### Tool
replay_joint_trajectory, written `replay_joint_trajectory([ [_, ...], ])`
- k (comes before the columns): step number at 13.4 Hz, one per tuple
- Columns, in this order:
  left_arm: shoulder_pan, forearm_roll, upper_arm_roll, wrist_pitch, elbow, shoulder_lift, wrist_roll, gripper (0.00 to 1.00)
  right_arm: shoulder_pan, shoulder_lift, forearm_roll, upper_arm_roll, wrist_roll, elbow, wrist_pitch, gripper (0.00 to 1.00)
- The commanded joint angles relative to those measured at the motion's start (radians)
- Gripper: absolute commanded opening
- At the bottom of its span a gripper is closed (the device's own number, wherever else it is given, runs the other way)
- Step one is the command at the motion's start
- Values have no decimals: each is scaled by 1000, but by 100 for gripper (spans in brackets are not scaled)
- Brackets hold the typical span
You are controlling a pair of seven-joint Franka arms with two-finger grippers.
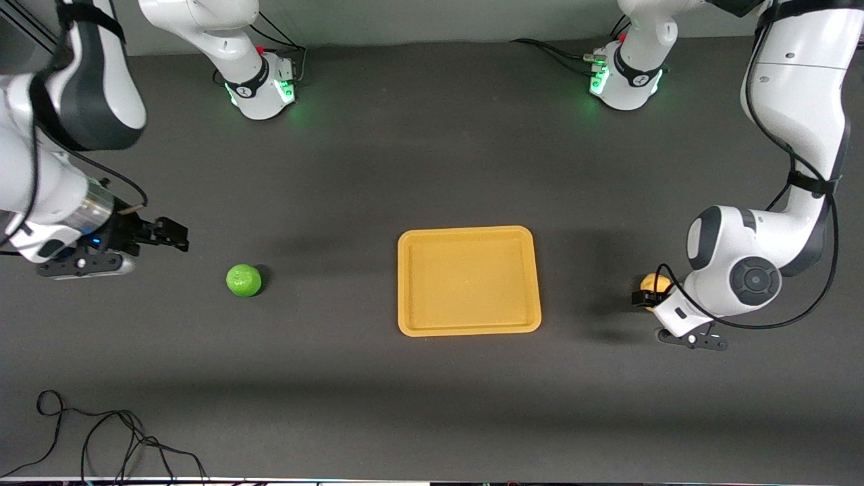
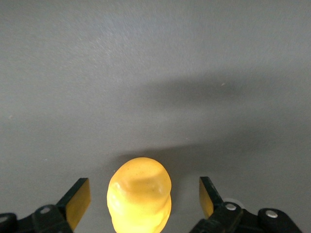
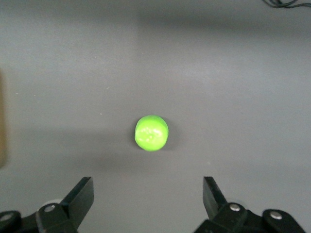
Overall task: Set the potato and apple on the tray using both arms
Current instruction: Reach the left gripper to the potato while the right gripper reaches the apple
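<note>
Nothing on the tray yet, both pickups only getting set up.

The tray [image 1: 469, 280] sits bare mid-table: flat yellow-orange plastic, rounded corners, low rim. The left gripper [image 2: 145, 203] is down at the potato [image 2: 140, 194] toward the left arm's end of the table, fingers spread wide on either side with gaps showing, so no squeeze yet. The potato is lumpy, oval and a bit glossy. The right gripper [image 3: 148, 199] hangs wide open and empty over bare table toward the right arm's end, with the apple [image 1: 244, 279] close by on the dark matte tabletop: round, shiny, bright green. I'd say both grabs, carries and drops are still to do.
</note>
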Motion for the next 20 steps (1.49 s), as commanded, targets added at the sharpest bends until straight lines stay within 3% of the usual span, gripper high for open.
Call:
replay_joint_trajectory([
  [1,0,22,8,53,-67,-26,27,100,24,-6,13,-6,-19,-130,122,99],
  [4,28,22,8,137,-130,-26,58,100,33,39,11,-6,-20,-228,263,100],
  [8,35,20,8,159,-156,-24,75,97,52,162,0,-11,-23,-233,355,100],
  [9,35,20,8,159,-156,-23,77,85,50,185,-9,-11,-23,-233,379,100],
  [12,35,19,8,151,-150,-24,112,6,47,240,-66,-31,-20,-235,445,100],
  [13,34,17,6,148,-149,-24,112,0,47,251,-67,-34,-20,-235,449,100],
  [17,34,11,3,116,-134,-62,110,0,52,295,-89,-40,-11,-236,492,100],
  [20,32,-85,-23,-64,-42,-135,113,0,52,323,-89,-40,-9,-236,517,100],
])
